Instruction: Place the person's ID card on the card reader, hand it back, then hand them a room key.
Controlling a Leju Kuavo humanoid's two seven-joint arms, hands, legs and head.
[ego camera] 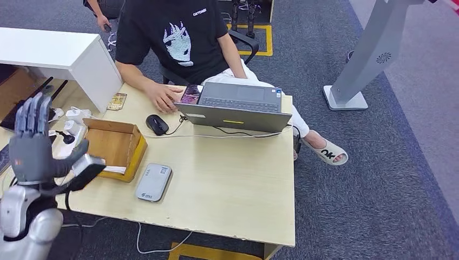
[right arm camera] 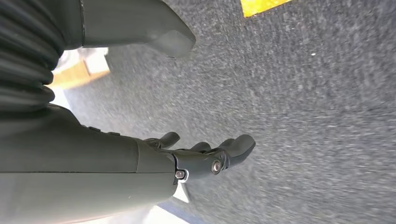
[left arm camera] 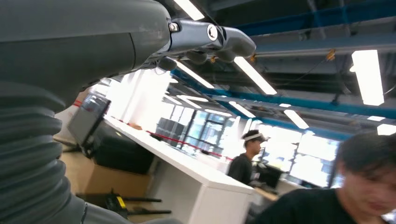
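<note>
Lying flat near the table's [ego camera: 238,179] front edge, the grey card reader [ego camera: 153,182] sits beside a wooden box [ego camera: 115,148]. A seated person [ego camera: 178,38] works a laptop [ego camera: 238,106] opposite. Left hand [ego camera: 33,146] is raised, fingers apart; right hand [right arm camera: 187,156] hangs empty, fingers loosely spread.

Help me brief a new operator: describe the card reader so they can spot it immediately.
Start at the light wooden desk where the person sits behind a grey laptop. Near the desk's front edge, beside the open wooden box, lies the card reader: a flat, silver-grey slab with rounded corners, unlike the black mouse further back.
</note>
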